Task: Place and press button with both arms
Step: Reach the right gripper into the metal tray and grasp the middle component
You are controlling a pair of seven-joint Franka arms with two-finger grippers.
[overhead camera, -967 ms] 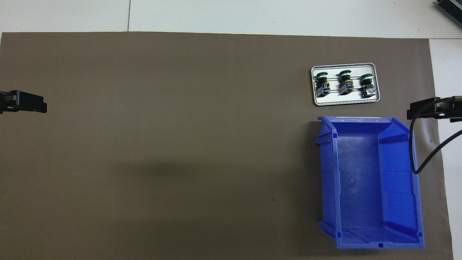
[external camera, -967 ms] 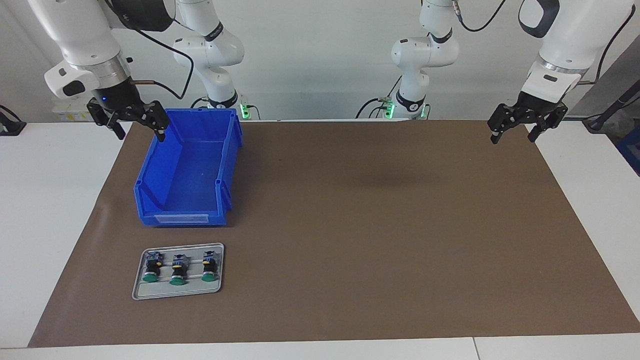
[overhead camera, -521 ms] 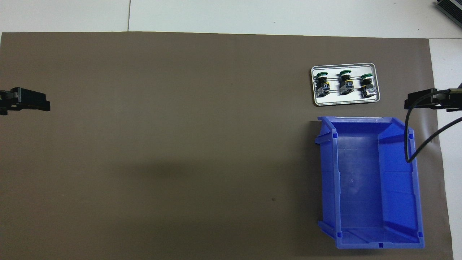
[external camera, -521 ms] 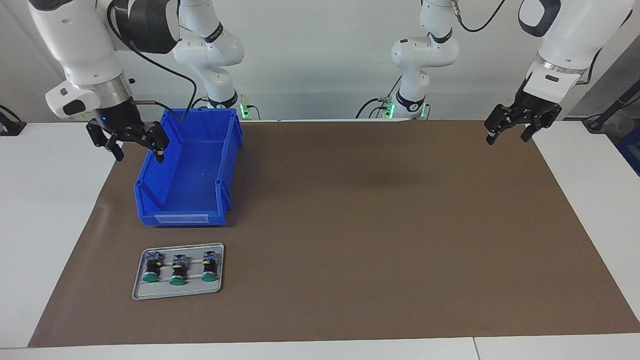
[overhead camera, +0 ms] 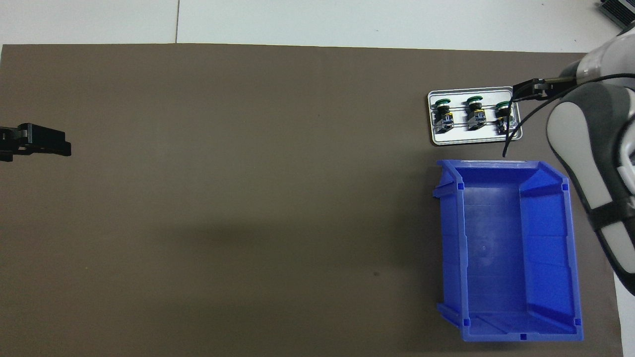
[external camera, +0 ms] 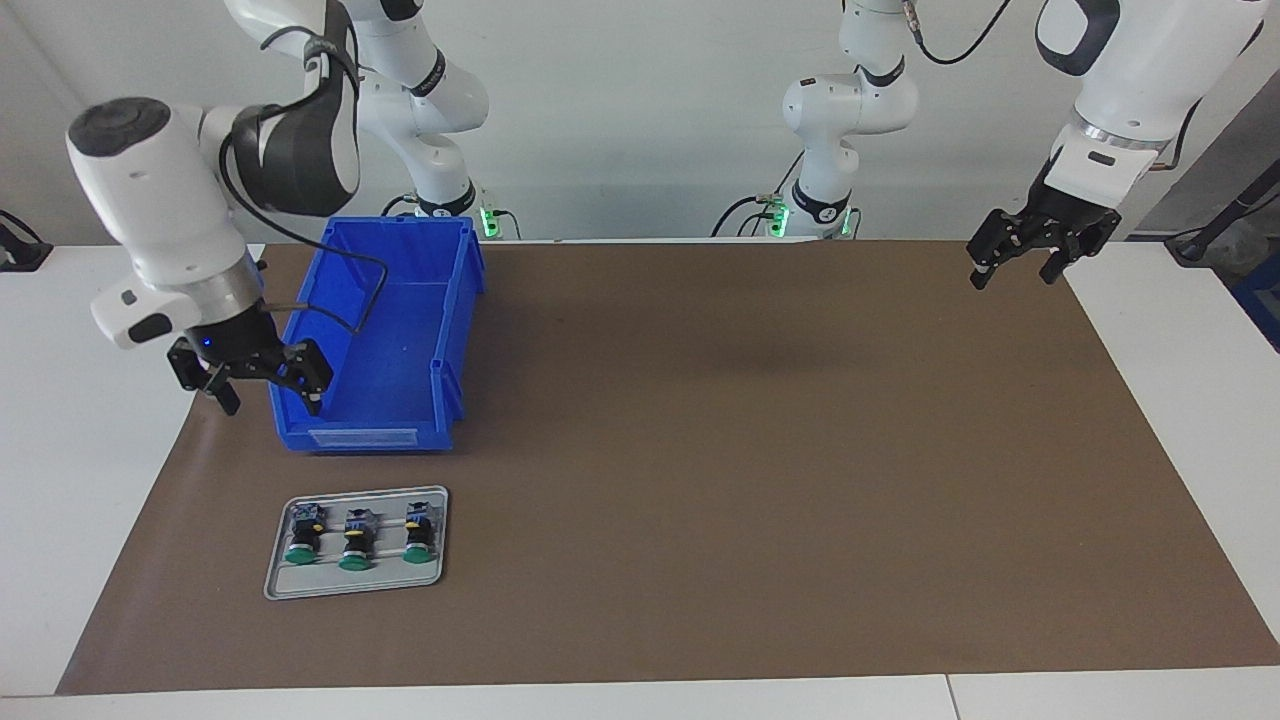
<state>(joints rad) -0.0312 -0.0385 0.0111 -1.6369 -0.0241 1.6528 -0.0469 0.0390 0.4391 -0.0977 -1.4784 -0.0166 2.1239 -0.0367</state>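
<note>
Hovering beside the open blue plastic bin (external camera: pixel 375 335), over the brown mat's (external camera: pixel 750 450) edge at the right arm's end, the black two-finger right gripper (external camera: pixel 262 397) has its fingers spread, gripping nothing. Three push-buttons with round green caps (external camera: pixel 355 538) lie side by side in a flat grey metal tray (external camera: pixel 355 583), farther from the robots than the bin, caps pointing away from the robots. Black two-finger left gripper (external camera: pixel 1015 270) hangs released and empty over the mat corner by its own base.
</note>
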